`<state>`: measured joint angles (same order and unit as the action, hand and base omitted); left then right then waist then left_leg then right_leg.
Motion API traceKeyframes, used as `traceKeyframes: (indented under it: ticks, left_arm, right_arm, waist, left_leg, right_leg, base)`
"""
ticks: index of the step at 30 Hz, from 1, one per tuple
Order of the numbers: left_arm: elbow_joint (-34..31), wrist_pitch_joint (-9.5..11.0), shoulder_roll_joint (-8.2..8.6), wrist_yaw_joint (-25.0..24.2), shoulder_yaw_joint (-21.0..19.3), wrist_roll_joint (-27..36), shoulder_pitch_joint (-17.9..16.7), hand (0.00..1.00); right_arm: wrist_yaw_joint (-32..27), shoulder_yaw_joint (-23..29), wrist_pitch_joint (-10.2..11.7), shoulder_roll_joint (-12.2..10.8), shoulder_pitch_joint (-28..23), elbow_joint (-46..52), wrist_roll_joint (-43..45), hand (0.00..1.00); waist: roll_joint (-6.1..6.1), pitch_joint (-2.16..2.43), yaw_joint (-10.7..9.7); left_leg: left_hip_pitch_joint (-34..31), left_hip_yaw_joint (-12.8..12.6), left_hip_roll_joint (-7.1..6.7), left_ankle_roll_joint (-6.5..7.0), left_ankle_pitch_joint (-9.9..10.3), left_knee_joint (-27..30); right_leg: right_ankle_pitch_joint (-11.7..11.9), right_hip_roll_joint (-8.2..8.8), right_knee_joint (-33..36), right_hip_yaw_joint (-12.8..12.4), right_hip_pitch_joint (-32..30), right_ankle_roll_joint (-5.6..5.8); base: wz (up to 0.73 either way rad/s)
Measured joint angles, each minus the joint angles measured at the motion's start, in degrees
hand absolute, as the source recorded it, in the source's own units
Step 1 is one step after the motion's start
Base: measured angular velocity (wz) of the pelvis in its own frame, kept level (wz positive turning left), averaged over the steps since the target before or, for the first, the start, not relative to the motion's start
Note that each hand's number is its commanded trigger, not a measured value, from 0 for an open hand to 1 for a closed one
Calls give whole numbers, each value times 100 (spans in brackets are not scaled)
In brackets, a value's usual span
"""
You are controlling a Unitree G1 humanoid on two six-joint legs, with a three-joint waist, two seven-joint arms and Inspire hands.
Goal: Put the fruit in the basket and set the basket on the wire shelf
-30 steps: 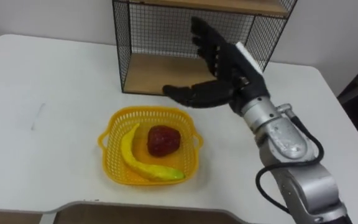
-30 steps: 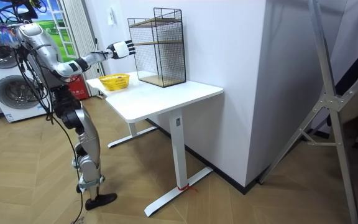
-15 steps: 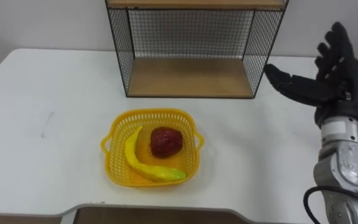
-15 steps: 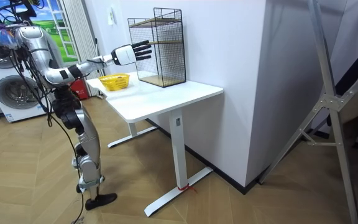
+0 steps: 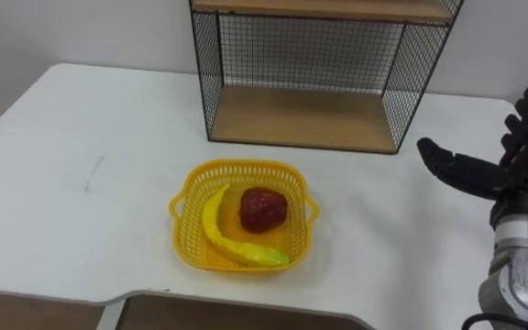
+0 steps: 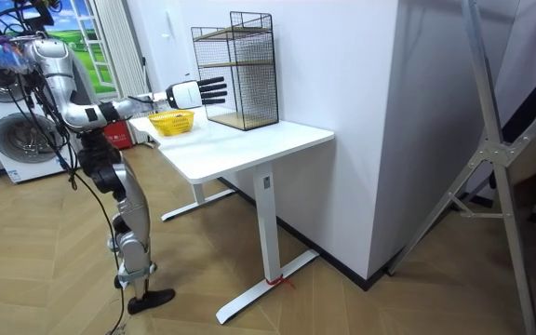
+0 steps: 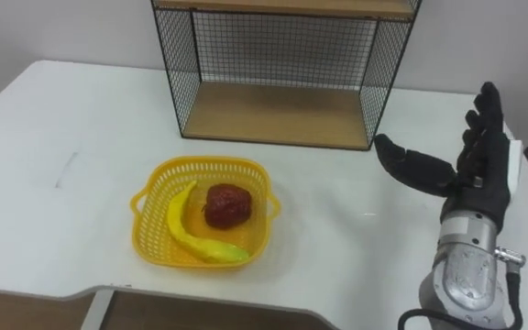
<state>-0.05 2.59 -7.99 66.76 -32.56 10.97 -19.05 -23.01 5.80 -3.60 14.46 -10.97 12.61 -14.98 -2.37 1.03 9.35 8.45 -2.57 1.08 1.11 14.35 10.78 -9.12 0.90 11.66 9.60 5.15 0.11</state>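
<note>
I saw the wire shelf (image 5: 301, 119) cut off at the top edge and my right hand (image 5: 516, 179) clipped at the right edge. In the room view, the basket (image 6: 171, 125) was too small to show its contents.

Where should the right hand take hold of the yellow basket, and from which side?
Probably the small handle on the right rim of the yellow basket, approached from the right and slightly above. That handle juts toward the open right hand, while the banana and red fruit fill the middle.
</note>
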Motion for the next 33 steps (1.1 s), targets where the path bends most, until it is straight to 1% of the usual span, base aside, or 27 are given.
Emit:
traceKeyframes:
  ticks: [1,3,4,5,6,7,8,9,10,12,13,15,16,17,18,19,20,21,22,23,24,26,28,30,33]
  left_arm:
    - [-160,0,8,-39,73,-51,33,0]
    - [-416,10,10,-154,275,-53,40,0]
    - [-498,53,4,-274,424,-53,45,0]
    - [-534,73,4,-427,573,-48,73,0]
    - [-551,87,7,-511,649,-37,97,0]
    - [-566,137,6,-701,854,-26,187,0]
    - [-624,183,7,-921,1120,-12,258,0]
    - [-669,204,6,-1041,1270,11,279,0]
    - [-771,244,5,-1293,1579,87,301,0]
    - [-855,331,6,-1954,2199,118,333,0]
    - [-854,374,7,-2135,2333,154,333,0]
    - [-854,453,8,-2833,2787,376,334,0]
    - [-855,463,7,-2984,2896,465,334,0]
    - [-854,496,8,-3266,3127,662,334,0]
    - [-854,501,8,-3418,3238,757,334,0]
    - [-828,508,7,-3743,3451,884,335,0]
    - [-799,507,13,-4057,3626,979,335,0]
    - [-777,507,15,-4215,3701,986,336,0]
    - [-751,507,30,-4511,3819,1037,335,0]
    - [-732,507,41,-4777,3908,1152,336,0]
    - [-728,508,39,-4887,3947,1219,336,0]
    - [-691,508,35,-5282,4069,1552,335,0]
    - [-681,508,33,-5510,4203,1818,328,0]
    - [-679,508,36,-5823,4330,1891,329,0]
    - [-655,508,26,-6147,4376,1998,328,0]
  right_arm:
    - [66,1,0,0,-1,0,-8,0]
    - [200,-5,1,-1,0,-1,-17,0]
    - [287,-25,30,-1,1,-1,-13,0]
    - [369,-57,104,-17,-1,-1,-28,0]
    - [419,-59,134,-41,1,-1,-46,0]
    - [490,-74,185,-78,2,-2,-59,0]
    - [549,-135,242,-109,5,-2,-64,0]
    - [594,-183,273,-127,15,-5,-64,0]
    - [728,-298,318,-159,33,-6,-76,0]
    - [980,-474,409,-337,33,-6,-98,0]
    - [1032,-519,434,-372,33,-6,-99,0]
    - [1320,-645,642,-394,32,-94,-227,0]
    - [1393,-672,683,-389,31,-131,-279,0]
    - [1530,-706,691,-390,32,-166,-408,0]
    - [1614,-720,703,-392,33,-188,-497,0]
    - [1800,-764,790,-400,41,-307,-601,0]
    - [1979,-792,796,-438,41,-425,-739,0]
    - [2072,-792,796,-483,41,-478,-771,0]
    - [2238,-803,795,-560,38,-533,-833,0]
    - [2397,-837,795,-590,37,-540,-989,0]
    - [2477,-858,795,-594,37,-539,-1040,0]
    - [2741,-949,796,-632,35,-539,-1277,0]
    - [2889,-1053,797,-630,34,-539,-1572,0]
    - [3105,-1254,797,-630,31,-539,-1884,0]
    - [3292,-1445,797,-634,29,-540,-1920,0]
  waist:
    - [-36,-15,-15]
    - [-40,-31,-58]
    - [-49,-48,-119]
    - [-60,-64,-158]
    - [-56,-75,-170]
    - [-43,-98,-197]
    - [-21,-108,-226]
    - [-14,-111,-259]
    - [0,-116,-293]
    - [17,-115,-389]
    - [19,-116,-420]
    - [30,-126,-477]
    - [38,-131,-499]
    - [69,-149,-587]
    - [77,-154,-593]
    - [114,-178,-617]
    - [154,-189,-652]
    - [173,-190,-682]
    - [192,-190,-752]
    - [192,-188,-769]
    - [192,-188,-777]
    - [190,-187,-804]
    - [186,-185,-817]
    - [187,-185,-836]
    - [179,-180,-844]
  left_leg:
    - [-1,1,1,0,0,3]
    - [-3,20,1,0,0,4]
    - [-3,40,-2,-1,0,8]
    - [-6,42,-3,-1,0,16]
    - [-6,43,-3,-1,1,22]
    - [-27,50,-3,0,3,54]
    - [-74,60,-7,0,3,62]
    - [-97,49,-7,0,3,70]
    - [-130,66,-7,0,3,86]
    - [-127,52,-6,-1,2,78]
    - [-126,31,-5,-1,2,75]
    - [-97,-42,7,-1,2,62]
    - [-94,-49,8,-1,2,64]
    - [-92,-50,7,-1,2,59]
    - [-92,-52,7,-1,2,57]
    - [-84,-68,7,-1,1,54]
    - [-87,-78,10,-1,1,57]
    - [-97,-79,12,-2,1,58]
    - [-114,-120,15,-2,2,58]
    - [-135,-161,15,-1,2,59]
    - [-141,-187,15,-1,2,60]
    - [-125,-212,15,-1,2,59]
    - [-102,-225,17,-1,2,59]
    - [-91,-236,23,-1,2,59]
    - [-95,-231,28,-1,3,50]
  right_leg:
    - [0,-4,-4,3,5,0]
    - [0,-6,-13,23,24,0]
    - [-2,-5,-24,23,39,2]
    - [-6,-6,-34,40,45,3]
    - [-6,-4,-39,52,52,3]
    - [-6,0,-55,66,59,3]
    - [-6,0,-75,72,33,3]
    - [-5,-2,-87,66,9,2]
    - [-3,-7,-89,62,-24,0]
    - [-3,-11,-96,65,-28,0]
    - [-3,-12,-94,65,-29,0]
    - [-3,-22,-92,6,-33,0]
    - [-3,-23,-91,-3,-30,0]
    - [-3,-19,-88,-14,-29,1]
    - [-3,-18,-87,-21,-29,1]
    - [-4,-21,-91,-21,-30,2]
    - [-4,-21,-92,-20,-34,2]
    - [-4,-21,-91,-17,-43,1]
    - [-4,-20,-90,-22,-67,2]
    - [-3,-18,-79,-54,-111,2]
    - [-3,-22,-74,-87,-127,3]
    - [-2,-28,-63,-156,-134,3]
    - [-3,-31,-28,-155,-137,3]
    - [-2,-38,10,-172,-148,2]
    - [5,-45,35,-185,-174,-9]
  base:
    - [0]
    - [6]
    - [7]
    - [5]
    - [4]
    - [7]
    - [6]
    - [0]
    - [0]
    - [0]
    - [-5]
    - [-13]
    - [-8]
    - [0]
    - [0]
    - [-6]
    - [-6]
    - [0]
    - [-8]
    - [-12]
    - [-17]
    - [-10]
    - [-5]
    - [-2]
    - [-2]
